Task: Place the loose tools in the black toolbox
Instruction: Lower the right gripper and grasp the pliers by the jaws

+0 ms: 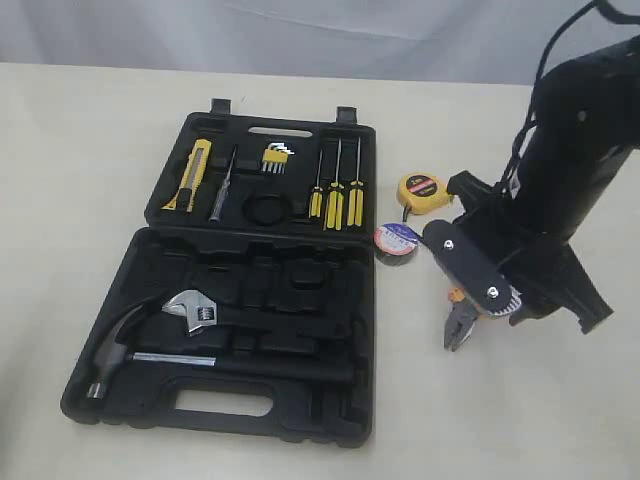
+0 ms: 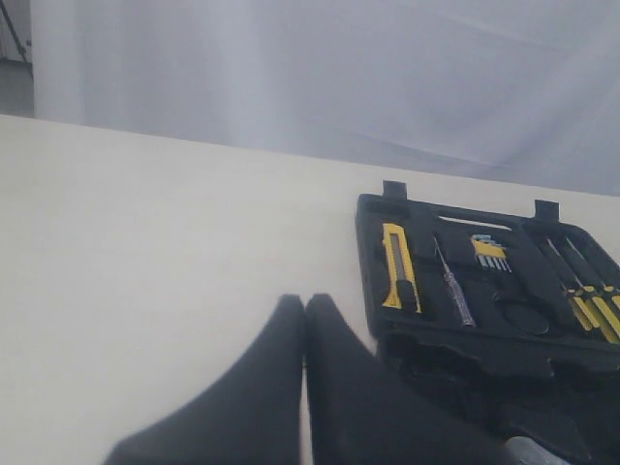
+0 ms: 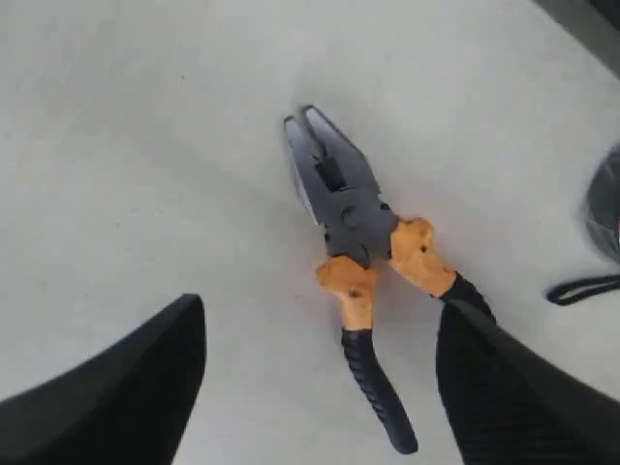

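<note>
While it points straight down over the pliers (image 3: pixel 354 223), the right end effector (image 3: pixel 322 308) gapes (fingers (image 3: pixel 107 387) apart).

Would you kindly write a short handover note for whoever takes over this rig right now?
Left gripper: jaws shut, nothing in them, near the black toolbox.
Right gripper: jaws open over the pliers, not closed on them.
Done: the utility knife sits in a recess of the toolbox.
To do: the pliers, tape measure and electrical tape lie on the table, on the right-arm side of the toolbox. All three must go in.
</note>
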Controlling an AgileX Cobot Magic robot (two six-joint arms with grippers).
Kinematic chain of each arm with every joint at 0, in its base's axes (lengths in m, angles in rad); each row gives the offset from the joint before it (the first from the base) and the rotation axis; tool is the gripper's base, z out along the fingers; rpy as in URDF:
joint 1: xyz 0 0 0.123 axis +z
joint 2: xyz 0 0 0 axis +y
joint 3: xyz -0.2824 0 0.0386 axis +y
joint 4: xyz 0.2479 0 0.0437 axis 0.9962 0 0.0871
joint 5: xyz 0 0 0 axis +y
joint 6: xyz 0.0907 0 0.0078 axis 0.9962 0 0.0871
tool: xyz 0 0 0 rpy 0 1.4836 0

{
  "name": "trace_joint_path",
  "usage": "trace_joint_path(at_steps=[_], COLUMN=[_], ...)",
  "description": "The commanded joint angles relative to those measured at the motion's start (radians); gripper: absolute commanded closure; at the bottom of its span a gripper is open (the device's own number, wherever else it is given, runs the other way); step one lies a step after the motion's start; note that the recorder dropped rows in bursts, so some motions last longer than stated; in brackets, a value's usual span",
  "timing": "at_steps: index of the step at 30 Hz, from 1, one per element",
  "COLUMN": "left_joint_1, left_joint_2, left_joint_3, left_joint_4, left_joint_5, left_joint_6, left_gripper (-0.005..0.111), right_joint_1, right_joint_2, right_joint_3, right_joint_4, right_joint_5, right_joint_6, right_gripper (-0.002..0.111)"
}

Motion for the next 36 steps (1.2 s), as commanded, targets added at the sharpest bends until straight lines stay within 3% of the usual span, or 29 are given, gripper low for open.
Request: trace_joint_path(at_steps=[1, 12, 25, 30, 36], left_joint_1=[-0.006, -0.006, -0.006, -0.006, -0.006], left_joint_2=[0.004, 0.004, 0.004, 0.004, 0.004], left_joint_3=[-0.005, -0.005, -0.005, -0.005, -0.005], left_joint_4=[-0.008, -0.008, -0.008, -0.008, -0.008], left_joint_5=[0.003, 0.003, 0.003, 0.003, 0.003], left_joint_6=[0.0, 0.0, 0.0, 0.0, 0.0], left_gripper=[0.107, 0.107, 0.107, 0.107, 0.107], right_joint_1=[0.027, 0.104, 0.104, 0.106, 0.106], right_joint_2=[0.061, 0.106, 0.139, 0.204, 0.245], right_joint_3=[0.004, 0.004, 0.004, 0.004, 0.004], right_joint_4=[-0.046, -0.05, -0.099, -0.111, -0.129], right_joint_5=[-0.07, -0.115, -0.036, -0.044, -0.117], right_joint_6=[-0.002, -0.021, -0.023, -0.023, -0.019], right_gripper=[0.044, 0.044, 0.044, 0.062, 0.063])
